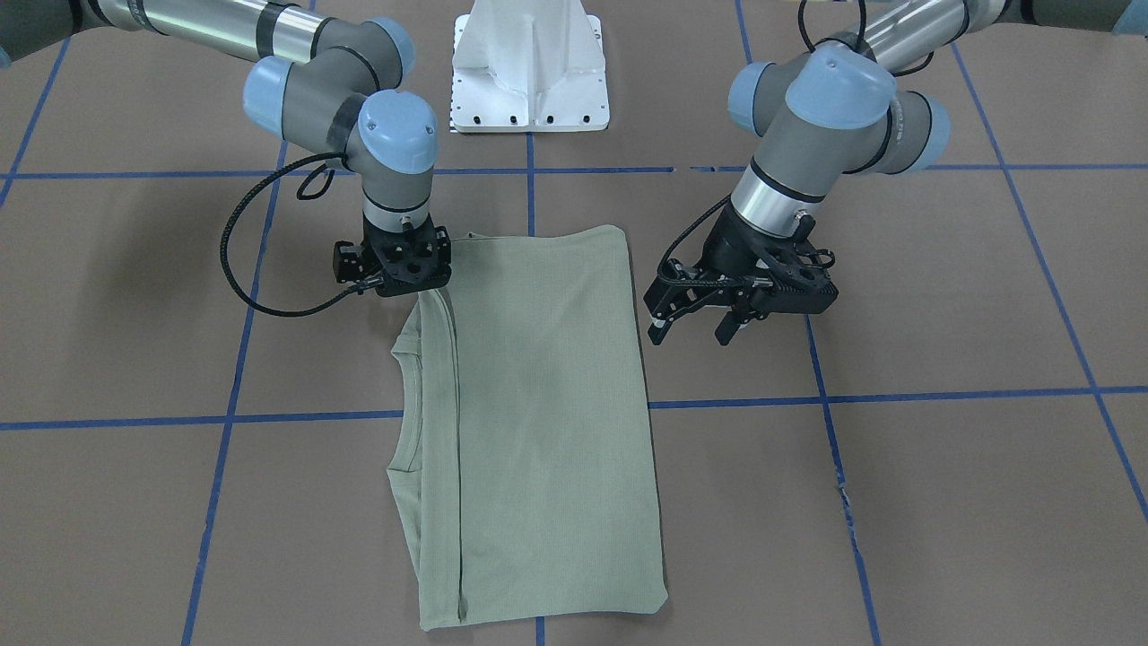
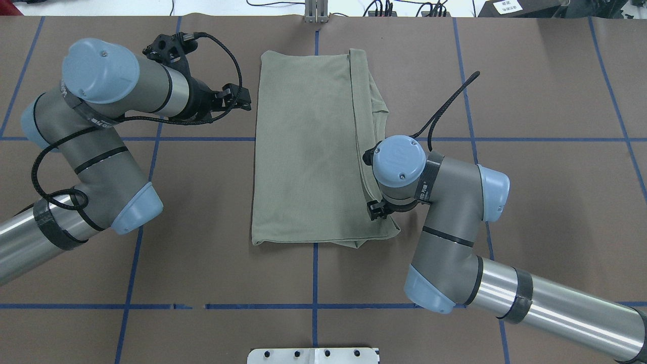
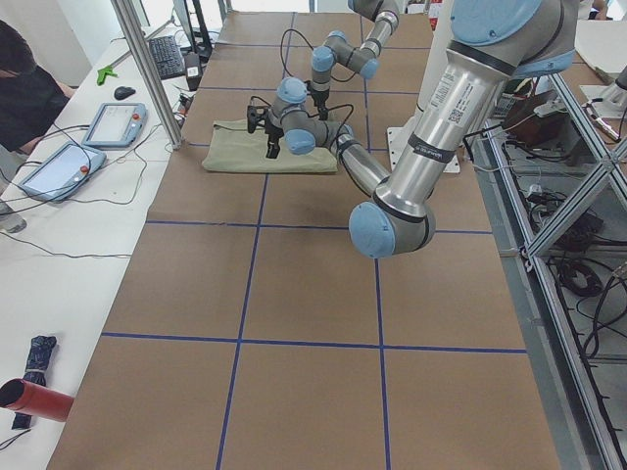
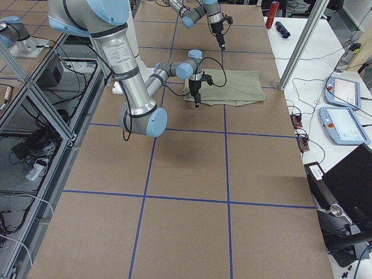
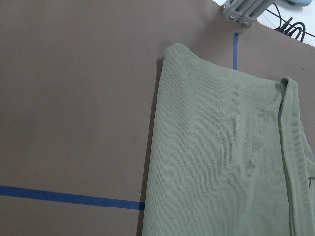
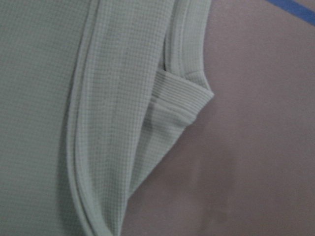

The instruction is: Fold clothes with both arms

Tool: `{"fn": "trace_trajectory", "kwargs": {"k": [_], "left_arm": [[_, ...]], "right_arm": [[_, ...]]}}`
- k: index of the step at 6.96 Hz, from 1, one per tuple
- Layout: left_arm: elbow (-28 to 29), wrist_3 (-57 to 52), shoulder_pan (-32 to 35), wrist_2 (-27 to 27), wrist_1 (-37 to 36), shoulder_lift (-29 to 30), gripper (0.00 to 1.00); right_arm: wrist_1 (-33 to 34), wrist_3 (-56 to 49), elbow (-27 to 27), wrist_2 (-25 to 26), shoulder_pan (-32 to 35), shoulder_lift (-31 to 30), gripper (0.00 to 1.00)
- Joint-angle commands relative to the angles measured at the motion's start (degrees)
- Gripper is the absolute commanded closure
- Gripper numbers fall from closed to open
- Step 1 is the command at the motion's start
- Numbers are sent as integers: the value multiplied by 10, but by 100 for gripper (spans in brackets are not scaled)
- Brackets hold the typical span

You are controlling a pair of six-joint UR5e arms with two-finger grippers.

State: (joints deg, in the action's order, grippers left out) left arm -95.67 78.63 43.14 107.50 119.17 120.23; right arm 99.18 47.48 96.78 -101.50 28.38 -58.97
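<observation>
The pale sage-green shirt [image 1: 547, 404] lies folded into a long rectangle on the brown table, its round neckline [image 1: 408, 404] at the edge on my right arm's side. It also shows in the overhead view [image 2: 308, 146]. My left gripper [image 1: 692, 330] is open and empty, hovering just off the shirt's other long edge. My right gripper [image 1: 405, 274] points straight down over the shirt's edge by the shoulder. Its fingers are hidden under the wrist, so I cannot tell their state. The right wrist view shows the neckline rib [image 6: 182, 93] close up, and the left wrist view shows the shirt [image 5: 221, 157].
The white pedestal base [image 1: 529, 72] stands behind the shirt. Blue tape lines [image 1: 897, 397] grid the table. An aluminium post [image 3: 152, 78] and teach pendants [image 3: 113, 122] stand on the side bench beyond the shirt's far end.
</observation>
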Motion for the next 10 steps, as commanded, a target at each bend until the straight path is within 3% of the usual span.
{"fn": "trace_trajectory", "kwargs": {"k": [1,5,8,10], "left_arm": [[-1,12,-6,0,1,2,0],[0,6,-6,1,2,1,0],[4,5,-5,2,4,-3,0],[5,4,-5,1,6,-4,0]], "right_arm": [[0,-23,41,0,15,-55,0],[0,-22,54,-2,36,-5,0],[-6,-23,-80,2,38,99,0],[-42,-33,-111,3,43,102,0]]}}
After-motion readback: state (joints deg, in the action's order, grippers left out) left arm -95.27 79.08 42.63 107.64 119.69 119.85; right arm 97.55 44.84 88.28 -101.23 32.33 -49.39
